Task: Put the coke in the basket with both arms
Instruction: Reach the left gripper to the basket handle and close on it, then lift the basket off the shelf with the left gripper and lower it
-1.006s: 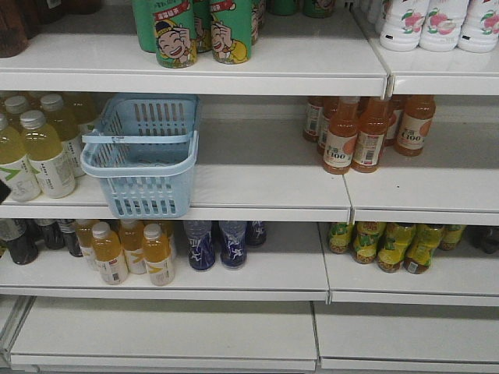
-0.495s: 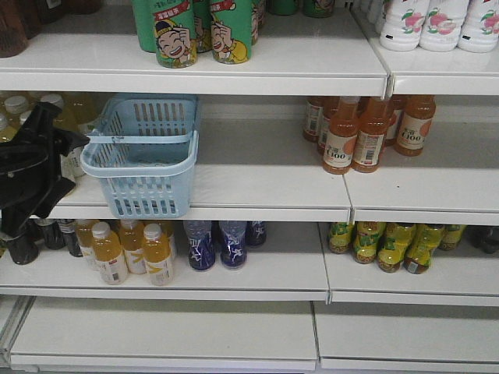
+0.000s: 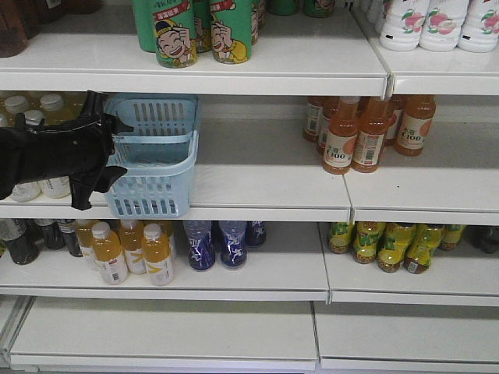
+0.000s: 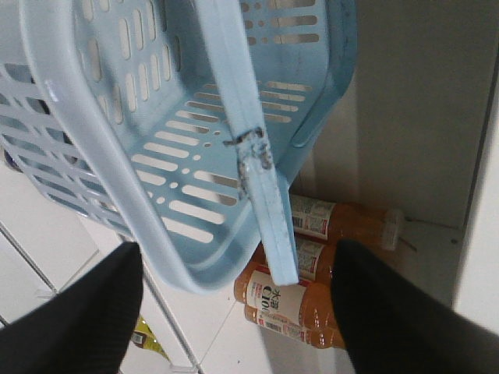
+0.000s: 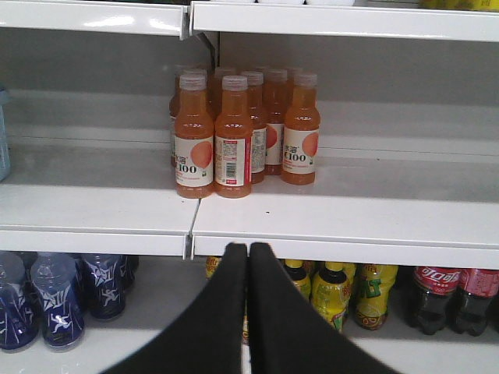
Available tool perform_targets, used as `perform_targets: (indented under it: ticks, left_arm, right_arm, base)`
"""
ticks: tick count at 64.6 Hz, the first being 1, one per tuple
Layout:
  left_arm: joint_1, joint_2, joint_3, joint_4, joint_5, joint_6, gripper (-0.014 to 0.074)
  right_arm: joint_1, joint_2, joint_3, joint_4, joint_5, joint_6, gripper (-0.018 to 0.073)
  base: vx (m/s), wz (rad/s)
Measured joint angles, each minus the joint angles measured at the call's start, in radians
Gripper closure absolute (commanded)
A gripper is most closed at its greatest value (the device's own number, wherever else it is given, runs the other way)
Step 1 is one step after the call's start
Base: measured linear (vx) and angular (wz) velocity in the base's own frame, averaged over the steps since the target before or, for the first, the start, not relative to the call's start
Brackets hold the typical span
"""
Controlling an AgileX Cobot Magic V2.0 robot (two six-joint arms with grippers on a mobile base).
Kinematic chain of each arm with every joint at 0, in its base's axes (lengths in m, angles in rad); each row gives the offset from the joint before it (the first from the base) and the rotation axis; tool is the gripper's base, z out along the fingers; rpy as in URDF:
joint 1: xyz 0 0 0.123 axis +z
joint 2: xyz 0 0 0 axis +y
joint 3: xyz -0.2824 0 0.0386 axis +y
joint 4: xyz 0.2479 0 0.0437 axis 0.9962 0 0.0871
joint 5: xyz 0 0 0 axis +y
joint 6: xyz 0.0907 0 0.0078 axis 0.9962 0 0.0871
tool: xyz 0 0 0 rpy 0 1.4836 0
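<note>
Along the white shelf [image 3: 265,179], left jaws spread by the basket [image 3: 152,195]; right jaws pressed together.

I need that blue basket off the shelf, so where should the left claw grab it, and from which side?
Probably the loop handle lying across the shopping basket's open top: a thin bar that lines up between the open left claw's fingers. Come from the basket's left side and close across the bar, not the wide rim.

We face tiers of white shelves [image 3: 257,175], evenly lit, butted at a seam right of centre, against a pale back wall [image 3: 249,105].
</note>
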Motion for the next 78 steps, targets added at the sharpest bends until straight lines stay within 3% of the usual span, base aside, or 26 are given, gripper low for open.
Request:
perform_targets:
  ticks: [15, 36, 46, 54, 57, 65, 78]
  left_arm:
    - [0.000, 0.093, -0.093, -0.032, 0.000, 0.021, 0.0123]
    - [0.000, 0.206, -0.223, -0.070, -0.003, 0.027, 0.0223]
    - [0.000, 0.255, -0.264, -0.093, 0.000, 0.027, 0.0348]
    - [0.000, 0.269, -0.269, -0.094, 0.013, 0.035, 0.0528]
    - [0.000, 0.269, -0.269, -0.094, 0.023, 0.052, 0.0605]
    - [0.009, 0.266, -0.271, -0.103, 0.086, 0.151, 0.0605]
    - [0.057, 0.262, -0.271, -0.090, 0.285, 0.349, 0.0604]
  right_arm:
    - [0.000, 0.000, 0.000, 0.000, 0.000, 0.000, 0.0569]
    - [0.000, 0.000, 0.000, 0.000, 0.000, 0.000, 0.0569]
    - [0.000, 0.000, 0.000, 0.000, 0.000, 0.000, 0.0569]
    - [0.000, 0.000, 0.000, 0.000, 0.000, 0.000, 0.0569]
    - [0.000, 0.000, 0.000, 0.000, 0.000, 0.000, 0.0569]
    - [0.000, 0.000, 0.000, 0.000, 0.000, 0.000, 0.0569]
    - [0.000, 0.000, 0.000, 0.000, 0.000, 0.000, 0.0569]
  base:
    - [0.00, 0.00]
    - [0.00, 0.00]
    - [0.00, 0.00]
    - [0.00, 0.00]
    - [0.00, 0.00]
    - [0.00, 0.00]
    - [0.00, 0.00]
